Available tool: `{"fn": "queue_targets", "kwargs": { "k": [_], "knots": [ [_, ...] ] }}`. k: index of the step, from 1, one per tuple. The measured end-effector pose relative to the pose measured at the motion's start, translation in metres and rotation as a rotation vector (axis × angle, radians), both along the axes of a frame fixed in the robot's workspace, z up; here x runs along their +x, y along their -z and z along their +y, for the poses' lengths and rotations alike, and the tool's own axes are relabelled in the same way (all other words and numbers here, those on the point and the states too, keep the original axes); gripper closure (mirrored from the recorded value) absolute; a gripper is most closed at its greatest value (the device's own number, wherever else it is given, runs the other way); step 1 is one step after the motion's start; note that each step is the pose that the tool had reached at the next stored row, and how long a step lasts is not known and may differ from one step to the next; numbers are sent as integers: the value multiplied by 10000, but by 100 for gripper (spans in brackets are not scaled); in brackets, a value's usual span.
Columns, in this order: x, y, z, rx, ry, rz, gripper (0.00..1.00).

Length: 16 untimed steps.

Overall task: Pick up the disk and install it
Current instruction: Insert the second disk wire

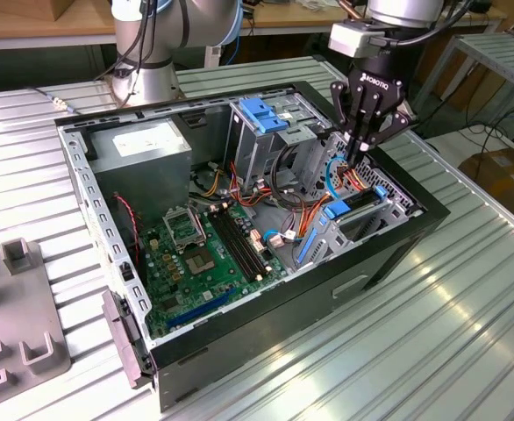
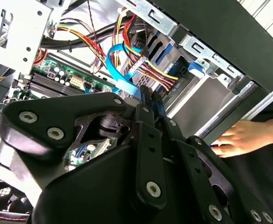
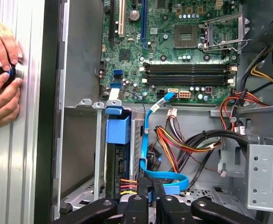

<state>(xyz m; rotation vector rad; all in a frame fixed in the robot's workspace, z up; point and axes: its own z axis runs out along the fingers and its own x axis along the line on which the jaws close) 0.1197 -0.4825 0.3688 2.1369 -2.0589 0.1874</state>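
Note:
The disk (image 1: 343,209) sits in the lower bay at the front of the open computer case (image 1: 389,254), on the exterior view's right. Its bright-blue side rails show, and in the first wrist view its blue rail tab (image 3: 118,129) faces the camera, with red, yellow and black power wires running to its end. My gripper (image 1: 355,156) hangs just above that bay. Its black fingers (image 2: 146,105) stand close together, shut, beside a looped blue flat cable (image 3: 148,140). I see nothing of the disk between them.
A blue-topped drive cage (image 1: 261,114), a grey power supply (image 1: 143,145) and the green motherboard (image 1: 204,254) fill the case. Cable bundles (image 3: 187,140) lie near the gripper. A person's hands (image 3: 1,79) rest on the table outside the case wall. A grey fixture (image 1: 20,324) stands on the exterior view's left.

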Motion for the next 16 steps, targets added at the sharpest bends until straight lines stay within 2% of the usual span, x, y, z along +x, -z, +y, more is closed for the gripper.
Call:
{"fn": "queue_targets", "kwargs": {
  "k": [1, 5, 6, 9, 16],
  "knots": [
    [-2, 6, -23, 67, -4, -1, 84],
    [-11, 20, -97, 443, -9, -4, 84],
    [-15, 24, -118, 495, -11, -4, 84],
    [-21, 29, -147, 496, -14, -4, 84],
    [-23, 31, -150, 512, -18, -4, 84]
  ]
}}
